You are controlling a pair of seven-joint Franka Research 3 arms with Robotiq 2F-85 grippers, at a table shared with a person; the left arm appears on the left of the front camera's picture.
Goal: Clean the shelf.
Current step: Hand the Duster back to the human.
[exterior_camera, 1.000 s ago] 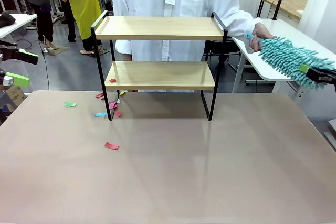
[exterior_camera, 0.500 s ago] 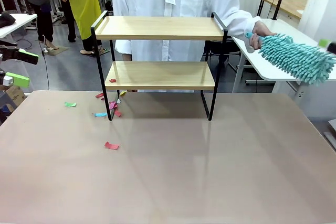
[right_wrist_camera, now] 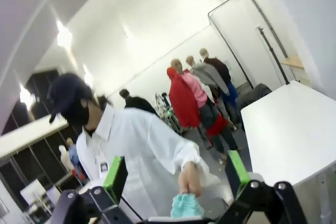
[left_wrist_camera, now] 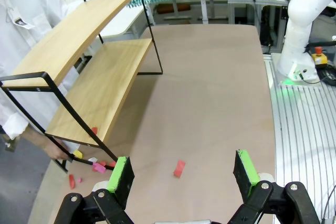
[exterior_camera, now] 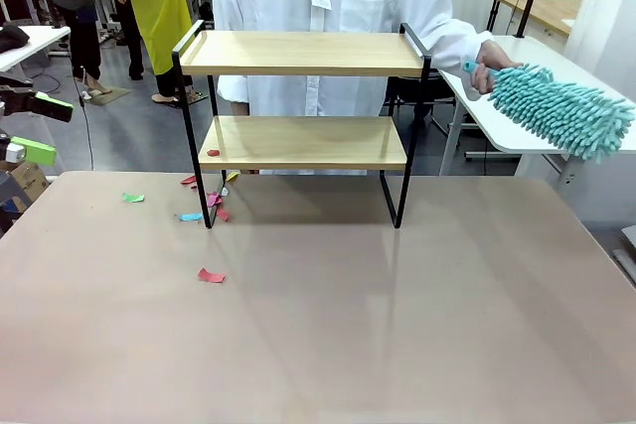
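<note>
The shelf (exterior_camera: 303,116) stands at the far middle of the tabletop (exterior_camera: 397,325). Its top board is bare; one small red scrap (exterior_camera: 213,153) lies at the left end of the lower board. Coloured paper scraps (exterior_camera: 204,204) lie on the tabletop by its left foot. The person's hand (exterior_camera: 489,59) holds the teal duster (exterior_camera: 561,108) off to the right. Left gripper (left_wrist_camera: 182,179) is open and empty; right gripper (right_wrist_camera: 176,177) is open, empty. Judgement: cleaning not complete; several scraps remain.
</note>
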